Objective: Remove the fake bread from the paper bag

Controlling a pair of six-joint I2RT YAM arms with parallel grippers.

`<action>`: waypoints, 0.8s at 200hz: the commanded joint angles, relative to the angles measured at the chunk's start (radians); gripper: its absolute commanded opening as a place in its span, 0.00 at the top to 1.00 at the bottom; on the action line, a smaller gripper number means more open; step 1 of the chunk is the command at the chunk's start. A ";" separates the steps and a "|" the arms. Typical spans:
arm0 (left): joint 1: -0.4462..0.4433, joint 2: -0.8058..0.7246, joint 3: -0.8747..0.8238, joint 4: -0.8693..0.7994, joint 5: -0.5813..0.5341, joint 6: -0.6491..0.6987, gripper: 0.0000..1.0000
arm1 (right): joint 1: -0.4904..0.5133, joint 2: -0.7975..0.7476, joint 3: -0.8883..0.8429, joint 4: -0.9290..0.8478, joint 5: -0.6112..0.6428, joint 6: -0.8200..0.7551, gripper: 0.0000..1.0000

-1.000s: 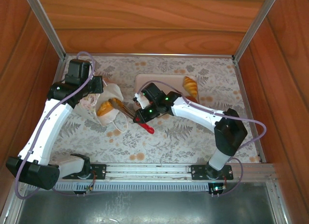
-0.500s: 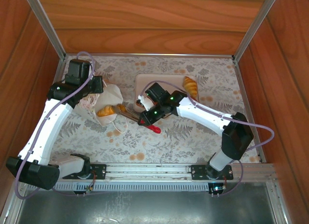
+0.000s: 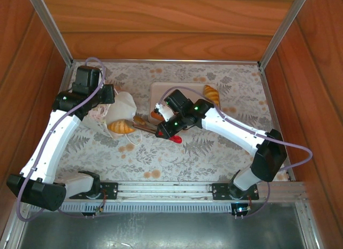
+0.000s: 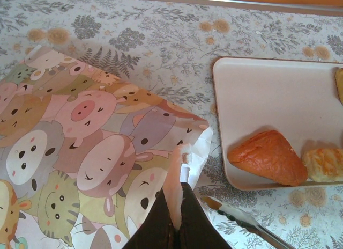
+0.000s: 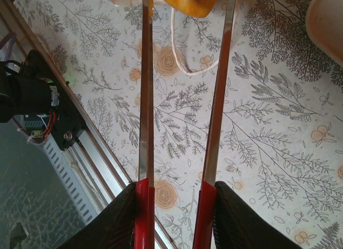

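Right gripper (image 5: pixel 174 217), clamped on red-handled tongs (image 5: pixel 146 125), pulled back toward tray (image 4: pixel 268 99) over last second. Fake bread (image 3: pixel 120 126) lying loose at paper bag (image 4: pixel 80 152) mouth, judged nearly out. Bag edge pinched by left gripper (image 4: pixel 174 217).

Reddish-brown wood-panel walls (image 3: pixel 171 29) close the table in on three sides, the boards running level at the back. Two aluminium posts (image 3: pixel 51 29) slant up from the far corners. The tabletop wears a pale cloth (image 3: pixel 214 158) printed with grey ferns and orange blossoms. A metal rail (image 3: pixel 161 191) edges the near side, and below it lies what seems grey sheet metal (image 3: pixel 161 233). The light is even.
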 commanded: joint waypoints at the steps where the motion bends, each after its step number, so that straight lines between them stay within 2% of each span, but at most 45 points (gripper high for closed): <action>1: 0.008 -0.010 0.012 0.012 0.004 -0.011 1.00 | 0.009 0.011 0.057 -0.008 -0.005 -0.051 0.60; 32: 0.009 -0.006 0.017 0.014 0.008 -0.010 1.00 | 0.010 0.053 0.136 -0.058 -0.003 -0.148 0.56; 57: 0.008 -0.008 0.018 0.013 0.009 -0.007 1.00 | 0.013 0.128 0.227 -0.165 -0.010 -0.247 0.52; 78: 0.008 -0.011 0.015 0.014 0.007 -0.007 1.00 | 0.017 0.187 0.299 -0.258 0.031 -0.309 0.51; 160: 0.009 -0.020 0.011 0.014 0.003 -0.008 1.00 | 0.045 0.315 0.474 -0.372 0.154 -0.402 0.48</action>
